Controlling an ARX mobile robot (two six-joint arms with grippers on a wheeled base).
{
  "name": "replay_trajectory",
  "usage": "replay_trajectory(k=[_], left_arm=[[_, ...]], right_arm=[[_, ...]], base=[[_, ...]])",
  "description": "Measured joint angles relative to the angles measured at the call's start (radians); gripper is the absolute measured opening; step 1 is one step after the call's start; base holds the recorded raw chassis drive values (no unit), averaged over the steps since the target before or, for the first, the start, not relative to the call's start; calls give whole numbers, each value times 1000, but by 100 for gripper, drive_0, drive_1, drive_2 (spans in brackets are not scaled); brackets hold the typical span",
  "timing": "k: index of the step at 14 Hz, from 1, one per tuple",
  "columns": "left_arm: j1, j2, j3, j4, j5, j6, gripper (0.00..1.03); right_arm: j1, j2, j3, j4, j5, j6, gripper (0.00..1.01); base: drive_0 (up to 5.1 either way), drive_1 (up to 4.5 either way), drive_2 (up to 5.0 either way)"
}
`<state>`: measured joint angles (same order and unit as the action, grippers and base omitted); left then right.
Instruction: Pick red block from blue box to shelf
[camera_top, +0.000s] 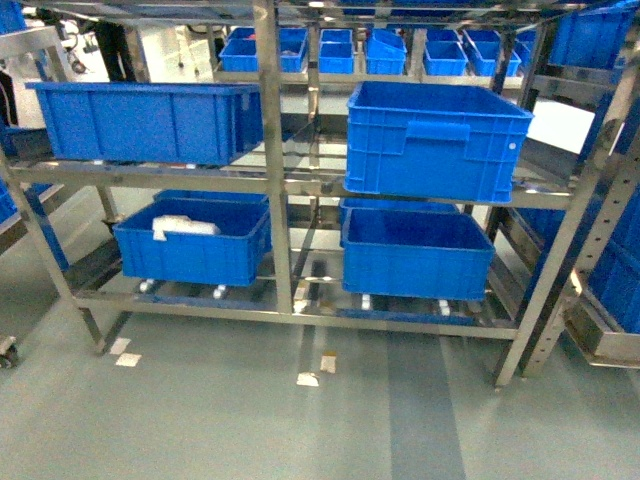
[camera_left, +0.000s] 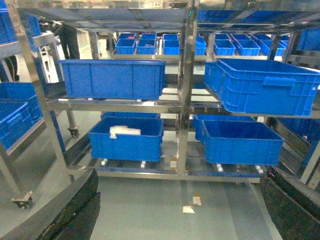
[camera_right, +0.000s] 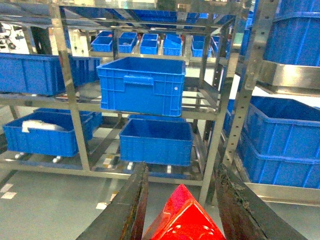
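Already past the pick, by my read: the red block (camera_right: 181, 216) sits between the right gripper (camera_right: 182, 210) fingers (camera_right: 131, 207) in the right wrist view, so the carry-to-shelf step is in hand. Right gripper looks clenched on the block, dark fingers flanking it on both sides; actual contact points are cut off at the frame bottom, so grip quality is hard to judge. Only a tilted red corner and some glossy rounded bumps at the bottom edge show, rest is out of frame.

Left gripper (camera_left: 180, 210): two dark fingers at the lower corners of the left wrist view, well apart, nothing between them, so released.

The shelf (camera_top: 272, 170) stands ahead in the head view, steel rack with bright blue crates (camera_top: 432, 140) on the middle and lower tiers. One lower-left crate holds something white (camera_top: 183, 226), unclear what.

Next move, my guess: extend the right arm toward a bare rail section of the shelf, keep the block level, lower it onto the rails and let go. Rail gaps could let a small block tip or drop through.

Hidden or unclear:
- which blue box the block came from
- neither arm shows in the head view
- free space on the tiers is hard to judge, since crates fill most bays
- paper scraps (camera_top: 308, 379) on the floor, blurry
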<state>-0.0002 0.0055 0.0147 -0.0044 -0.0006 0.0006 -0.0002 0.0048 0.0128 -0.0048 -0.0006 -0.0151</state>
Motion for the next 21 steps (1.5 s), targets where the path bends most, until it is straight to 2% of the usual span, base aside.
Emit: replay_trajectory(k=[4, 12, 15, 21], left_arm=[[-1, 0, 0, -1, 0, 0, 98], [-1, 0, 0, 0, 0, 0, 98], [-1, 0, 0, 0, 0, 0, 98], [-1, 0, 0, 2, -1, 0, 98]], right_arm=[[0, 0, 0, -1, 0, 0, 35], [0, 0, 0, 2, 0, 0, 35], [0, 0, 0, 2, 0, 0, 35], [0, 0, 0, 3, 0, 0, 35]], base=[[-36, -36, -36], [-5, 420, -430], [-313, 498, -163], [-13, 404, -429]])
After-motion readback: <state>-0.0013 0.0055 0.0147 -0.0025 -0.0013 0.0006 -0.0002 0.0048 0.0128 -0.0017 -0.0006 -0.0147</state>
